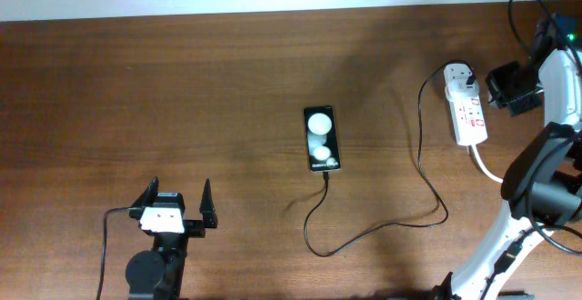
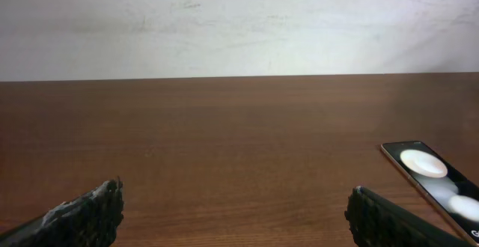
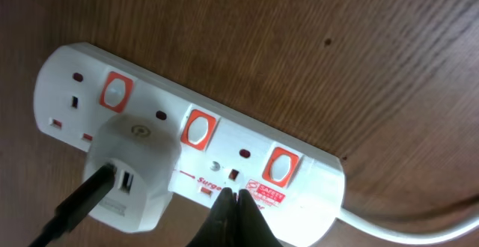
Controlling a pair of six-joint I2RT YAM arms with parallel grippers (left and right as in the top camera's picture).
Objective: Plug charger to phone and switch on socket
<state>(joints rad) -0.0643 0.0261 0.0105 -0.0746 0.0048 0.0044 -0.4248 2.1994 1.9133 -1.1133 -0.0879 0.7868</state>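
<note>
The right gripper (image 3: 233, 202) is keeping its dark fingers pressed together with nothing between them. Its tips are pointing down at the face of the socket (image 3: 247, 138), just beside the third red-framed switch (image 3: 279, 165); contact cannot be told. The right arm is reaching from the desk's (image 1: 182, 91) near right corner up along the right edge. The white socket is lying near the far right corner, and the charger (image 3: 82, 200) is sitting in it by its white plug head (image 3: 138, 157). Its black cable is looping across the desk to the near end of the phone (image 1: 321, 139), which is lying flat at the middle. Near the front edge, left of centre, the left gripper (image 1: 179, 200) is hovering with its fingers (image 2: 82, 221) spread wide, empty.
</note>
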